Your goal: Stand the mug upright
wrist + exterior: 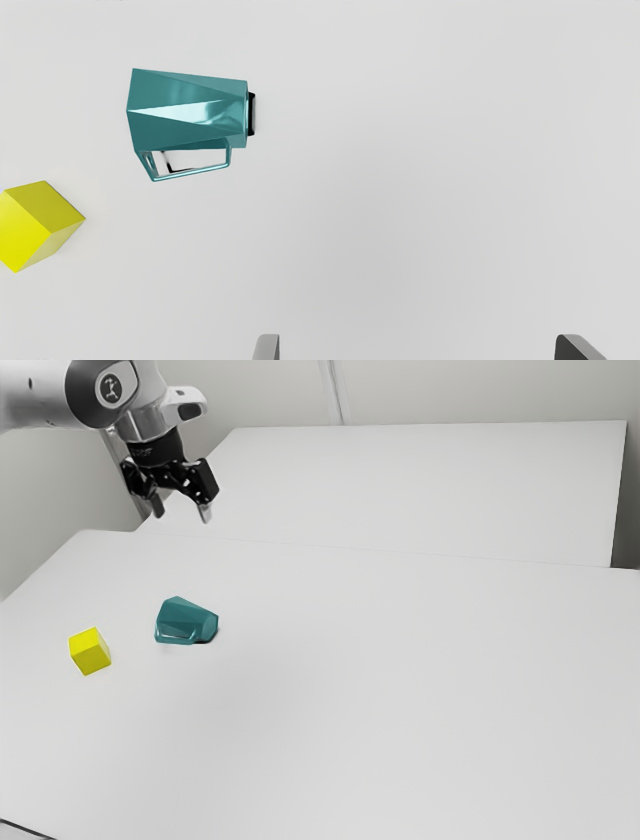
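Tbl [400, 690]: pale, flat; mug lies on it. Claw [182, 516] up above tbl, fingers wide apart, nothing held or touched. Mug [185, 112] on its side, not upright; faceted, glossy: prob. stiff, fairly light, maybe slippery, poss. brittle. Best grip: across body. Cube [30, 220] near mug, apart. Handle [200, 171] thin, prob. weak hold; avoid.

Glossy teal faceted mug [187, 107] lying on its side

It rests tipped over on the white desk [400, 710], toward the exterior view's left; its body tapers, the broad end facing the exterior view's left, the narrow end the exterior view's right; its angular loop handle [229, 156] juts out sideways from the body; it is not upright.
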Controlling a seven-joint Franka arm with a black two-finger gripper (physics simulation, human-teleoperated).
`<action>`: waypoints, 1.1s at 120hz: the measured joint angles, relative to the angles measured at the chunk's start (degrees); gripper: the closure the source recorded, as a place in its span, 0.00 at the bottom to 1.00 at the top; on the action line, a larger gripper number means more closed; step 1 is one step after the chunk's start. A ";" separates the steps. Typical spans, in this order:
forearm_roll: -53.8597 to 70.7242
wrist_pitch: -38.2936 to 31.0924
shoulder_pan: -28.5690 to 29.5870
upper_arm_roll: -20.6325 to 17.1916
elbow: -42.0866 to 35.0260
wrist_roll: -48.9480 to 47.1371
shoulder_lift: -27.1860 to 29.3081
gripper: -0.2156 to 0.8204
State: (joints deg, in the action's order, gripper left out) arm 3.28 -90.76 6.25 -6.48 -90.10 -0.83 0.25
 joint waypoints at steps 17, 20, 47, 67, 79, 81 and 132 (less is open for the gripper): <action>1.17 0.06 0.27 -0.42 -0.01 -0.67 0.46 0.21; 1.25 0.14 0.25 -0.45 -0.01 -0.77 0.51 0.21; -3.05 1.40 -0.25 -0.58 -3.31 -1.39 0.88 0.21; -9.36 0.20 0.43 -0.49 -9.56 2.10 1.14 0.21; -13.05 -2.38 2.76 -0.47 -12.55 7.82 1.26 0.21; -13.64 -2.76 3.33 -0.48 -13.04 8.85 1.27 0.21; -29.19 -10.25 25.28 -0.50 -19.63 34.55 -5.12 0.21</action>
State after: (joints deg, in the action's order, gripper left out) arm -25.91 -101.01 31.53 -6.98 -109.73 33.73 -4.86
